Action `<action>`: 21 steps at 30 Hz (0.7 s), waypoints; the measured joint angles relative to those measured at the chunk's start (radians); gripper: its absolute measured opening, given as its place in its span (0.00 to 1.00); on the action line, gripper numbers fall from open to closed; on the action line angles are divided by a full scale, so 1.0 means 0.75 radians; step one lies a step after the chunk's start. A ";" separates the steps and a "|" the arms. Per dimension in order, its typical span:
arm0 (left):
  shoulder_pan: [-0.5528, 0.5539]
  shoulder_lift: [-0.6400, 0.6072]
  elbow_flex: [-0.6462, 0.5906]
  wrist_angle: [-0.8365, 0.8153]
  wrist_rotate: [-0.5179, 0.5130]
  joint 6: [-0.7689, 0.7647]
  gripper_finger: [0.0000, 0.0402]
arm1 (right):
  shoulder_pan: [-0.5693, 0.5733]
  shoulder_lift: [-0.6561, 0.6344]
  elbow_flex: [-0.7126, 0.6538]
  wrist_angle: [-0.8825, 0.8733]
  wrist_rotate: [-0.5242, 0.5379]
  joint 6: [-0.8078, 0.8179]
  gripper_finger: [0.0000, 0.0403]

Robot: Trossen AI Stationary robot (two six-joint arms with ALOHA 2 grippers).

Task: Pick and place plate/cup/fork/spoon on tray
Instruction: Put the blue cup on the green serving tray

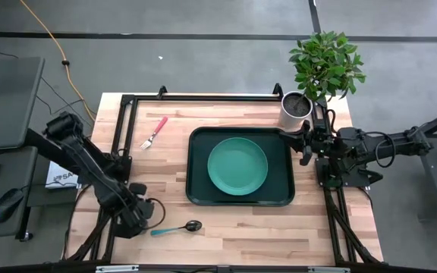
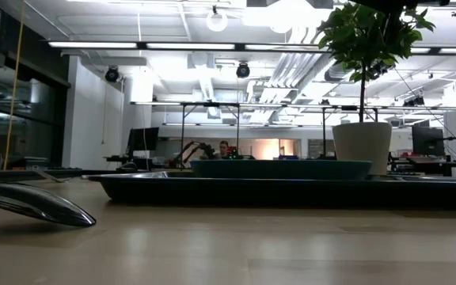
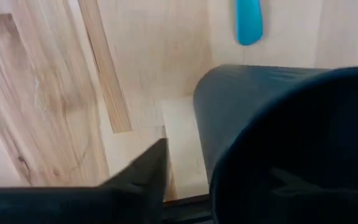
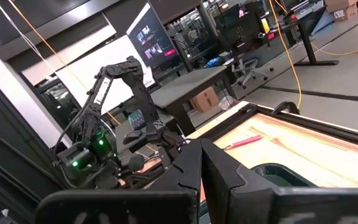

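Black cup (image 3: 278, 137) at left tool (image 1: 141, 216), grip unclear; right tool (image 1: 304, 145) pressed together beside tray (image 1: 191, 171)

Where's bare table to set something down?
Free: the wood strip between the fork and the tray, and the front edge right of the spoon. Crowded: the right side, around the plant pot and right tool.

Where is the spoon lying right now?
Seen from above, the spoon lies on the bare wooden table near its front edge, just beside the left gripper and outside the tray.
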 joint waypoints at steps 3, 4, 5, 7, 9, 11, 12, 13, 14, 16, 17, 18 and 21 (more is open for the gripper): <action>0.018 -0.010 0.000 0.002 0.009 0.000 0.10 | 0.000 -0.001 0.000 0.000 -0.001 0.000 0.00; 0.029 -0.025 0.000 0.002 0.019 0.000 0.06 | 0.000 0.000 0.000 0.000 -0.001 0.000 0.00; 0.046 -0.049 0.000 0.004 0.030 -0.001 0.03 | 0.000 0.000 0.000 -0.001 -0.001 0.000 0.00; 0.086 -0.102 0.013 -0.005 0.037 -0.009 0.03 | 0.000 0.000 0.000 -0.001 -0.001 0.000 0.00; 0.142 -0.166 0.048 -0.013 0.036 -0.010 0.02 | 0.000 -0.001 -0.001 -0.001 -0.001 0.000 0.00; 0.218 -0.238 0.107 -0.013 0.014 -0.010 0.01 | 0.000 0.000 -0.001 -0.001 -0.001 0.008 0.00; 0.264 -0.270 0.148 -0.012 -0.016 -0.001 0.01 | 0.000 0.000 -0.001 -0.001 -0.001 0.027 0.00; 0.313 -0.295 0.191 -0.012 -0.058 0.026 0.01 | 0.000 -0.001 -0.001 0.000 -0.001 0.032 0.00; 0.368 -0.310 0.241 -0.013 -0.104 0.061 0.00 | 0.000 0.000 -0.001 0.002 -0.001 0.034 0.00; 0.490 -0.312 0.349 -0.005 -0.193 0.142 0.00 | 0.000 0.000 -0.001 0.009 -0.001 0.035 0.00; 0.555 -0.306 0.397 -0.002 -0.224 0.194 0.00 | 0.000 0.001 -0.001 0.018 -0.001 0.035 0.00; 0.622 -0.286 0.445 0.013 -0.244 0.253 0.00 | 0.000 0.001 -0.001 0.033 -0.001 0.034 0.00; 0.808 -0.191 0.565 0.083 -0.257 0.466 0.00 | 0.000 0.003 -0.002 0.100 -0.001 0.025 0.00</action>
